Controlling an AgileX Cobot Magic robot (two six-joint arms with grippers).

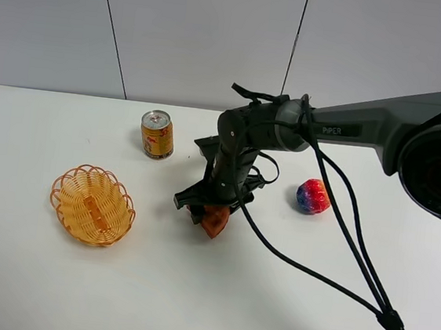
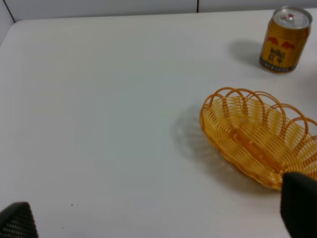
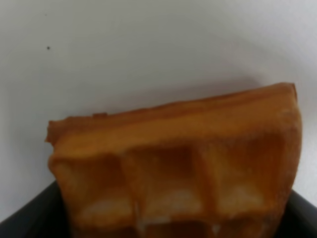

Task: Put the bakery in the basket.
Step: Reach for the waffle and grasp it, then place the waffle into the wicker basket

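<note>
1 arm shows in the high view, the right one, stretched over the middle of the bench [image 1: 34,287]. Right hand [image 1: 204,207] is clenched on the waffle [image 1: 215,221], and the wedge pokes out below the fingers. It looks to be touching or just off the bench, hard to tell from this angle. In the right wrist view the waffle [image 3: 178,163] fills the frame, square dimples facing the camera, dark finger edges at both lower corners.

Basket [image 1: 92,205] sits on the bench well apart from the waffle, on the left of the high view. 1 can [image 1: 157,135] stands upright behind, between basket and arm, touching neither. 1 rainbow ball [image 1: 312,197] lies near the hand on its right, apart.

Left hand [image 2: 158,220] is released, fingers [image 2: 299,206] spread wide, grasping nothing. It is over bare bench beside the basket [image 2: 257,139], with the can [image 2: 286,39] beyond.
</note>
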